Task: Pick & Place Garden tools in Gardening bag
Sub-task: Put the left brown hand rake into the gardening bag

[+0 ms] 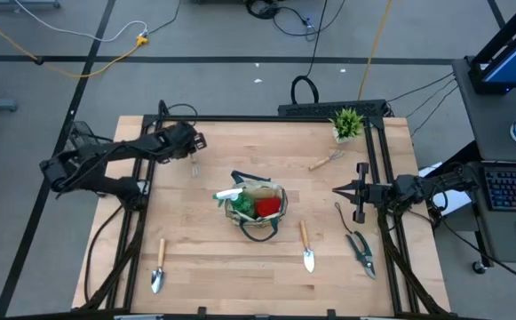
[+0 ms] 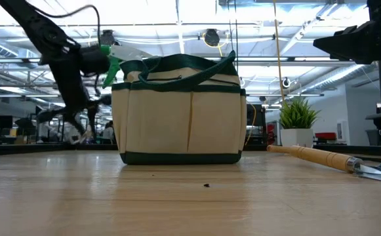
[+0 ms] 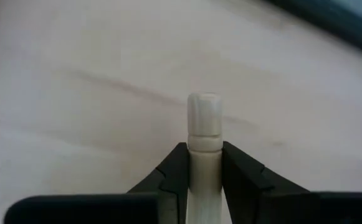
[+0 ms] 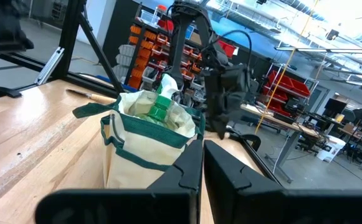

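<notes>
**Left jaws gripping a tool handle**

The left gripper [image 3: 204, 177] is clenching a pale wooden handle [image 3: 204, 134] above the bench [image 1: 213, 258], left of the gardening bag [image 1: 256, 208]. The right gripper [image 1: 357, 190] is waiting at the right edge, jaws closed empty.

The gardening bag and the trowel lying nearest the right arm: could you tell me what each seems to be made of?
The gardening bag looks like matte tan woven fabric with dark green trim; its sides crease softly and show stitched pockets. The trowel appears to have a pale, smooth wooden handle and a bright metal blade that glints; the exact metal cannot be told.
</notes>
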Tool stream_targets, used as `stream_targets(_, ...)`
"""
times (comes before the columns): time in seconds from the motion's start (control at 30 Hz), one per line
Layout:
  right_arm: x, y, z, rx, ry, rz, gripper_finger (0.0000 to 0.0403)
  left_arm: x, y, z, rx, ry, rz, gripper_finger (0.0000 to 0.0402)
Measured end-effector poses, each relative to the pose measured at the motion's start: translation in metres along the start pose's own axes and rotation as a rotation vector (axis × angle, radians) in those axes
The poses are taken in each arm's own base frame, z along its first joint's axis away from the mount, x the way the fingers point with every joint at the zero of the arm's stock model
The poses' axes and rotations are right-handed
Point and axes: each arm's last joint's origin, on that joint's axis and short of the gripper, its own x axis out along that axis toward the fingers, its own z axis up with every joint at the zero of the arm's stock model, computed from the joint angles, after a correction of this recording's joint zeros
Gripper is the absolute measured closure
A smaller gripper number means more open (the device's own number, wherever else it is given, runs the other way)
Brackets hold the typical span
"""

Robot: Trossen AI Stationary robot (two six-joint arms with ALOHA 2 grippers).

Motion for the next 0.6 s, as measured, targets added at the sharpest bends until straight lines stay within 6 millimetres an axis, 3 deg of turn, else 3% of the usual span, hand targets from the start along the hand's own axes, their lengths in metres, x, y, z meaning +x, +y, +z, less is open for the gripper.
stream_targets(0.4,0.000,-0.001,0.002,0.007,-0.022,-0.007,0.0394,-0.067,-0.023,0.026,0.088,-0.181,-0.553,0.0328)
stream_targets(0.6,0.000,-0.001,0.002,0.007,-0.022,-0.006,0.0394,-0.096,-0.030,0.030,0.123,-0.227,-0.801,0.0328)
